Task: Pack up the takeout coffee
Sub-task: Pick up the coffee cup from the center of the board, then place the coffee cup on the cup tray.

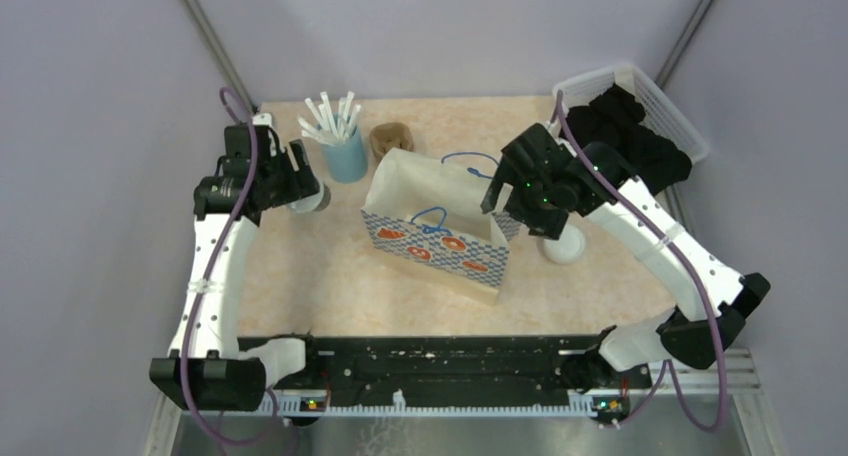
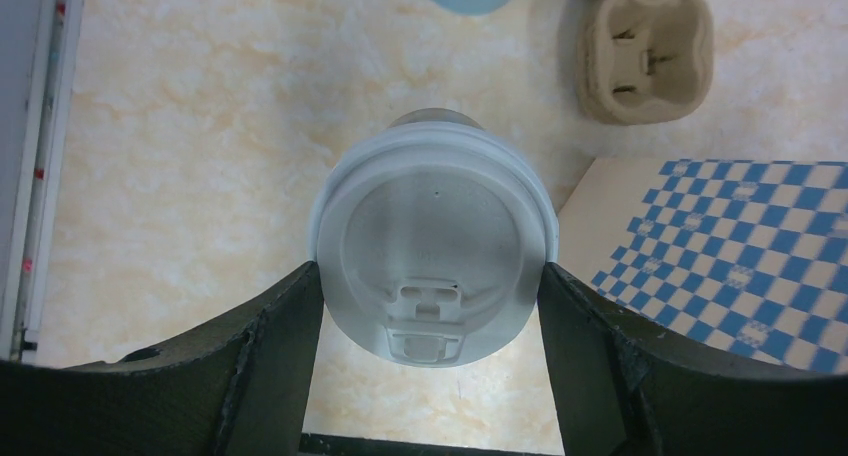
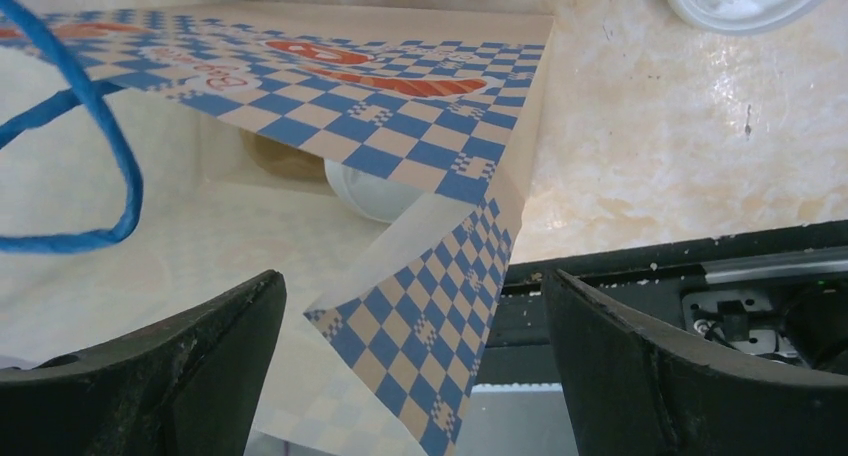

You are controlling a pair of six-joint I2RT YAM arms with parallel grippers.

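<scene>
A takeout coffee cup (image 2: 432, 236) with a white sip lid is held up over the table's left, its black body hidden under the lid. My left gripper (image 2: 430, 271) is shut on it, one finger pressed to each side of the lid; from above, the left gripper (image 1: 300, 188) sits beside the cup (image 1: 310, 200). My right gripper (image 3: 415, 286) hangs open over the near right corner of the blue-checked paper bag (image 3: 440, 156), and that corner rises between its jaws. Inside the bag shows the white lid of a second cup (image 3: 372, 191). Another lidded cup (image 1: 562, 244) stands right of the bag (image 1: 440, 231).
A light-blue cup of white straws (image 1: 345, 154) and a brown pulp carrier (image 1: 392, 138) stand behind the bag. A white basket (image 1: 655, 91) holding dark items is at the back right. The bag's blue cord handles (image 3: 90, 156) stick up.
</scene>
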